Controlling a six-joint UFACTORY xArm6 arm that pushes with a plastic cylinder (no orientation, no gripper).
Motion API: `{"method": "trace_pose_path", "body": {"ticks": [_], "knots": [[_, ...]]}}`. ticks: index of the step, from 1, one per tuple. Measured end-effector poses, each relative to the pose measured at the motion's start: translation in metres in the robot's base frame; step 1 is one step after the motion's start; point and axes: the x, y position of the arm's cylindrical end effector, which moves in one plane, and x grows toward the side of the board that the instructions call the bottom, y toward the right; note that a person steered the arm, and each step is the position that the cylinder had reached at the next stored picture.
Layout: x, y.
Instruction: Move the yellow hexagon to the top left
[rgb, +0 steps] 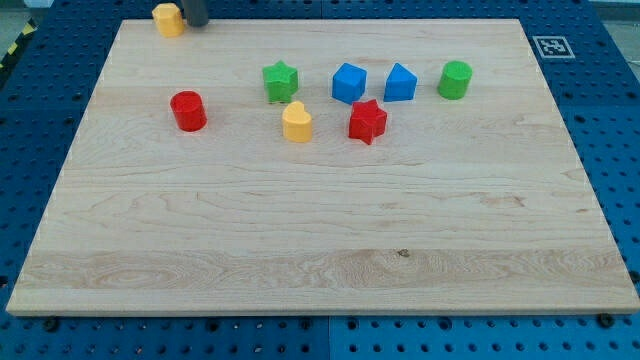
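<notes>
The yellow hexagon (168, 19) sits at the top left corner of the wooden board (320, 250), right at its top edge. My tip (196, 24) is a dark rod end just to the right of the hexagon, touching or almost touching it. Only the lowest part of the rod shows at the view's top.
A red cylinder (188, 110) stands left of centre. A green star (281, 81), a blue block (349, 82), another blue block (400, 83) and a green cylinder (455, 79) form a row. A yellow heart-like block (297, 122) and a red star (367, 121) sit below them.
</notes>
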Motion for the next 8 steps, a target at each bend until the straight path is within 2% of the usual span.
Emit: {"method": "trace_pose_path", "body": {"ticks": [1, 3, 4, 5, 6, 8], "knots": [[0.001, 0.007], [0.043, -0.004], [0.048, -0.054], [0.017, -0.112], [0.000, -0.118], [0.000, -0.116]]}}
